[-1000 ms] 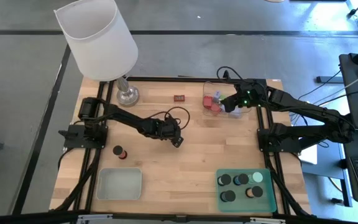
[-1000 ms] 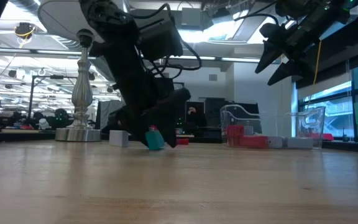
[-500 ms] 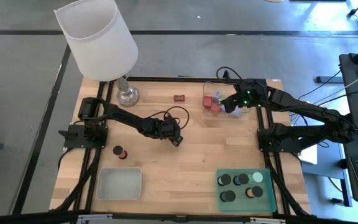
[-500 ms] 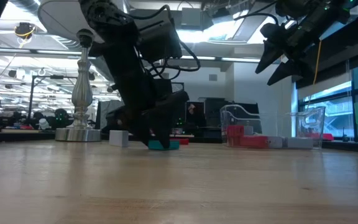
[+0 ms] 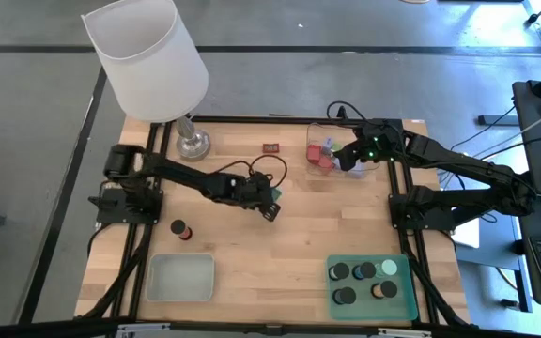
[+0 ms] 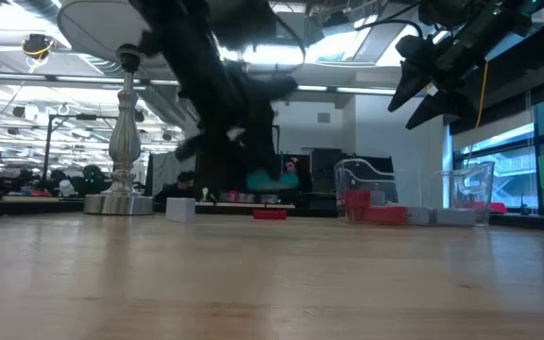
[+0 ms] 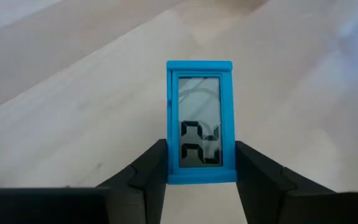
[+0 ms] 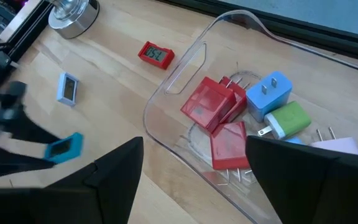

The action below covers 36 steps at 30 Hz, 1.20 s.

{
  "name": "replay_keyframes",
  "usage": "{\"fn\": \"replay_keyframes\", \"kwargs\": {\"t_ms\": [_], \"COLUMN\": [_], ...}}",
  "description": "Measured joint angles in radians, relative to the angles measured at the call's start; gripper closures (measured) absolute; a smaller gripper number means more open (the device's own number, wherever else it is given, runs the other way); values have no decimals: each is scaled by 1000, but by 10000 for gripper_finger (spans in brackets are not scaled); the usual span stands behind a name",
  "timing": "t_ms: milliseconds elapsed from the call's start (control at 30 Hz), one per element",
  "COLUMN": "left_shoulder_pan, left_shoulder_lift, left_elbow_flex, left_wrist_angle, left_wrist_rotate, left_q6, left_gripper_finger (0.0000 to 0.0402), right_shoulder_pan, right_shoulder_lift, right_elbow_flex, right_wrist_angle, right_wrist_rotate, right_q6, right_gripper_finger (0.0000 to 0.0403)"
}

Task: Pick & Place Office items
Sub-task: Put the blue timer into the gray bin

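Left gripper [image 7: 201,163] pinches my teal clock [image 7: 200,121] by its sides, lifted for carrying | right gripper [image 8: 194,165] spread, hovering over clear tray [image 8: 166,134] awaiting pick.

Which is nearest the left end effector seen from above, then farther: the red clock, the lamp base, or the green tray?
From the left end effector:
1. Red clock, toward the table's back edge.
2. Lamp base, back-left corner.
3. Green tray, front-right corner.

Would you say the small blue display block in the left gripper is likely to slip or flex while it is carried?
The blue display block looks like rigid plastic, so probably stiff. The left gripper pinches only its lower edges, so it might pivot. It seems small and likely light.
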Motion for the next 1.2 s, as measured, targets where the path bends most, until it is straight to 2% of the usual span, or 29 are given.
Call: {"fn": "replay_keyframes", "kwargs": {"t_ms": [167, 300, 433, 567, 733, 833, 1067, 1200], "left_shoulder_pan": [-85, -204, -357, -531, -709, -765, -783, -779], "left_shoulder_lift": [-149, -269, -384, -452, -426, -380, -263, -199], "left_elbow_flex": [-1, 0, 0, 1, -13, -34, -37, -37], "left_wrist_angle": [-51, -136, -221, -261, -337, -368, -501, -495], "left_wrist_rotate": [73, 160, 301, 330, 352, 406, 414, 404], "left_q6": [-1, -53, -216, -429, -697, -783, -817, -780], "left_gripper_finger": [252, 252, 252, 250, 247, 248, 247, 247], "right_shoulder_pan": [0, 0, 0, 0, 0, 0, 0, 0], "right_shoulder_lift": [0, 0, 0, 0, 1, 1, 1, 1], "right_elbow_flex": [0, 0, 0, 0, 0, 0, 0, 0], "right_wrist_angle": [0, 6, 7, 8, 16, 26, 71, 82], "right_wrist_rotate": [0, 5, 8, 8, 8, 12, 34, 34], "right_q6": [-23, -24, -25, -25, -25, -25, -23, -23], "right_gripper_finger": [117, 117, 117, 117, 117, 117, 117, 117]}}
